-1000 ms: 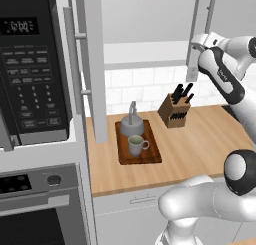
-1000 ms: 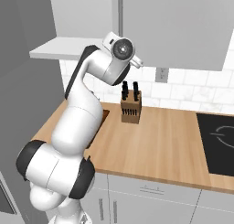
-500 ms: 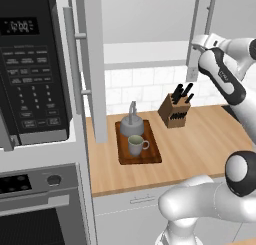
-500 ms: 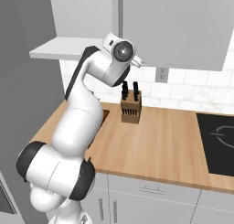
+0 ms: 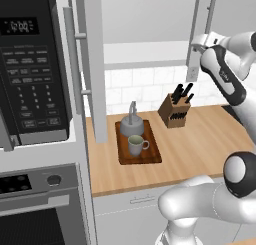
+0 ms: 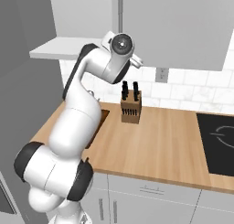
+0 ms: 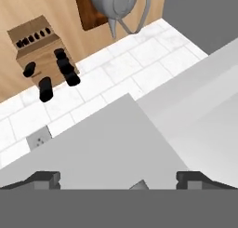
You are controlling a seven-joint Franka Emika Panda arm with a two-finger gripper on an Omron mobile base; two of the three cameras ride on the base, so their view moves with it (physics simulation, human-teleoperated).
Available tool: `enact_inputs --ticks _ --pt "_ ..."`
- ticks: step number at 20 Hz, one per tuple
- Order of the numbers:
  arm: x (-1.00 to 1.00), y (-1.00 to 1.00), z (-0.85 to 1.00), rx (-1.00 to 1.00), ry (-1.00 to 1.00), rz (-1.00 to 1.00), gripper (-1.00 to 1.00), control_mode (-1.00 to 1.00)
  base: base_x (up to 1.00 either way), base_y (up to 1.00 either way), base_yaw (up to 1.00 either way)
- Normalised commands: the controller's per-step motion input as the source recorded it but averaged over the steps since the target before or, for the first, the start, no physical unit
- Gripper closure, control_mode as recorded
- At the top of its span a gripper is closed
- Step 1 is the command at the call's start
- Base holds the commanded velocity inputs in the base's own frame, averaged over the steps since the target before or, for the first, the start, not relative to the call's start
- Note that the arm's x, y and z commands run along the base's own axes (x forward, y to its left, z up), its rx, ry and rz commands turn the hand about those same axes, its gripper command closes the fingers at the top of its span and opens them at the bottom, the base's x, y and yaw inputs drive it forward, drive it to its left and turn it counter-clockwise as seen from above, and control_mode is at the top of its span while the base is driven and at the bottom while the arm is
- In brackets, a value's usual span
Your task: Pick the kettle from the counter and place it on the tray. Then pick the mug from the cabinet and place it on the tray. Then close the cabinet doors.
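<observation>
Kettle [image 5: 131,125] and mug [image 5: 136,145] both sit on the tray [image 5: 150,156] near the worktop's back-left corner, so only the cabinet doors [image 5: 94,64] look left, gripper [image 7: 118,178] wide open, empty, up by the right door.

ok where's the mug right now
In the left base view the mug stands on the tray on the counter, just in front of the kettle and left of the knife block.

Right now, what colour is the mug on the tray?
Greyish-green with a pale inside; the mug shows best in the left base view.
</observation>
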Motion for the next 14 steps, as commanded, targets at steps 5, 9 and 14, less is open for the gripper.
enact_inputs --ticks 5,9,14 --pt "-0.21 0.16 -0.23 0.00 0.09 0.00 -1.00 -1.00 0.00 0.00 0.00" --pt "-0.27 0.16 -0.27 0.00 0.01 0.00 -1.00 -1.00 0.00 0.00 0.00" --pt "-0.40 0.14 -0.17 0.02 0.00 -0.02 -1.00 -1.00 0.00 0.00 0.00"
